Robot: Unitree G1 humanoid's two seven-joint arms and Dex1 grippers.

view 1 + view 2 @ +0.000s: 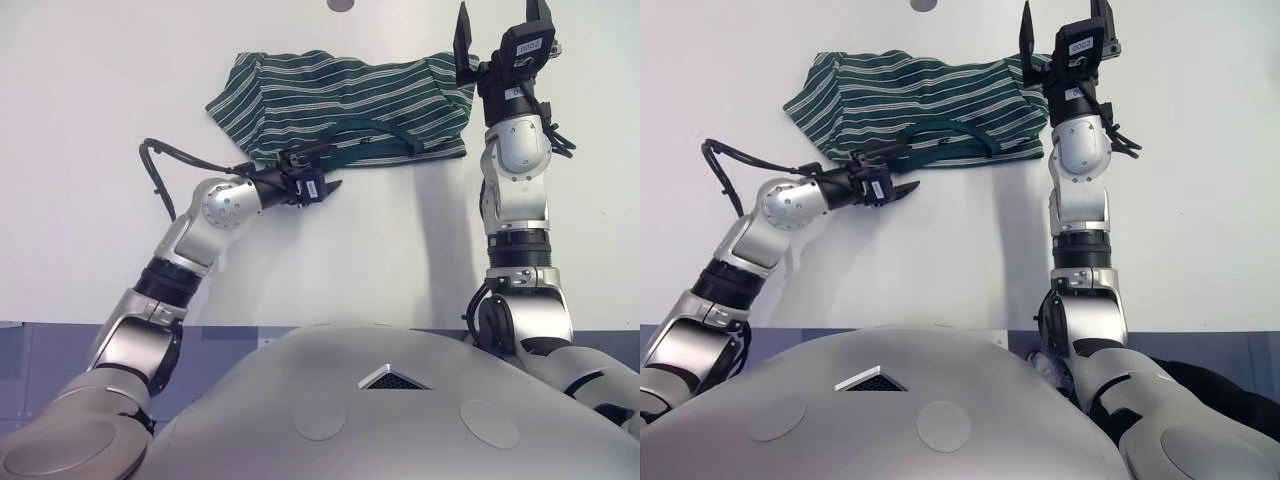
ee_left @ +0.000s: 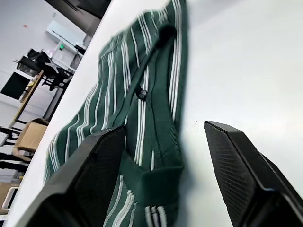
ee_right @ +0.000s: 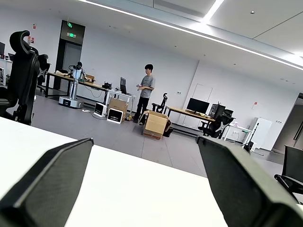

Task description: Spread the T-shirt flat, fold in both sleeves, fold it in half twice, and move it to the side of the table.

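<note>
The left gripper (image 1: pixel 328 187) sits a little left of the middle of the left eye frame, low over the table (image 1: pixel 100 80), with its tips pointing toward the frame's right. Its two black fingers (image 2: pixel 99 165) are partly open and hold nothing. The left wrist view shows green striped cloth lying in the gap between them and running on ahead. It is not clear from the pictures whether either finger touches the cloth. In the eye views the left gripper lies just beside the T-shirt's near edge, under its lower left part.

The right gripper (image 1: pixel 500 35) is in the upper right of the left eye frame, at the end of an arm stretched straight up the picture. Its fingers are also partly open, with nothing between them. The right wrist view looks out between them, over the white tabletop, to a room with desks, chairs (image 3: pixel 19 75) and a cardboard box (image 3: pixel 155 124). In the eye views this gripper's inner finger stands at the T-shirt's right end. Contact there cannot be judged.

The T-shirt (image 1: pixel 340 100) is dark green with thin white stripes. It lies in the upper middle of the eye frames as a bunched, roughly oblong heap rather than spread flat. Its collar (image 1: pixel 375 135) curves along the near edge, right of the left gripper. A small grey disc (image 1: pixel 340 4) is cut by the frame's top edge above the T-shirt.
</note>
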